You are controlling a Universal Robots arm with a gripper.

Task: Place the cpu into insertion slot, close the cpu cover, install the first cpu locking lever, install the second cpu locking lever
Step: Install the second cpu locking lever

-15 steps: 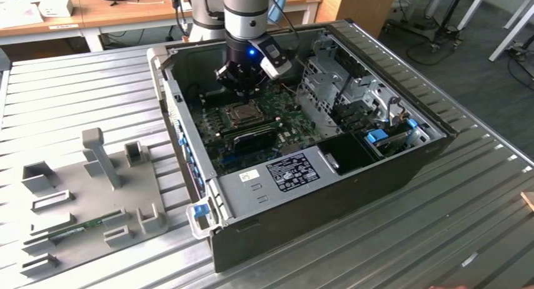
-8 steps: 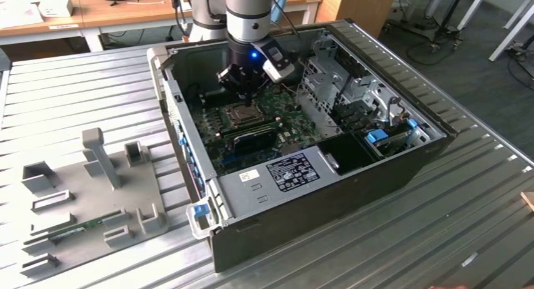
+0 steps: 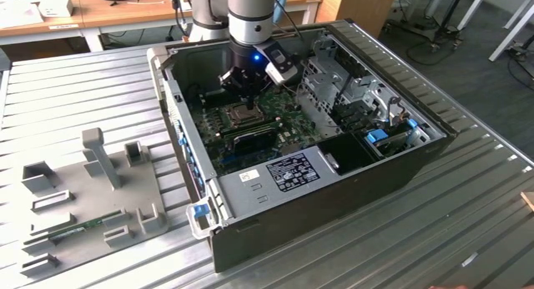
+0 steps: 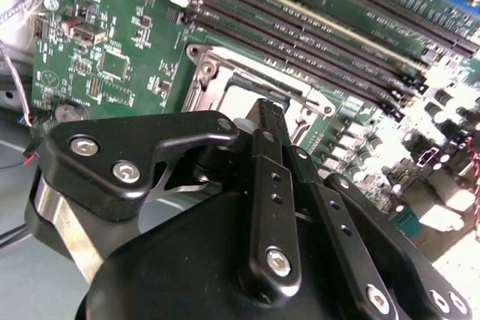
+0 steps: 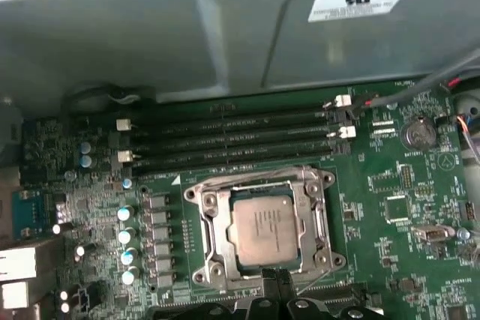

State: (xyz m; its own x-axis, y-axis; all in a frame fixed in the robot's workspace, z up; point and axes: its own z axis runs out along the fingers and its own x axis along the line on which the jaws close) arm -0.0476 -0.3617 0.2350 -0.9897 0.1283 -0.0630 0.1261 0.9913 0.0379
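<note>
One flat square silvery cpu (image 5: 268, 228) within framed insertion slot (image 5: 211, 222)

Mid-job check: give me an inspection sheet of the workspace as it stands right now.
Surface: ribbed metal table carrying an open computer case.
Job's things: cpu lies in the insertion slot; cpu cover lies around it.
Clutter: grey fixture plate with upright blocks, on the exterior view's left.
Grippers: gripper hangs just above the socket; fingers shut, holding nothing.
Cables: red and black wires at the green board's edge.
Surroundings: wooden desk behind.
</note>
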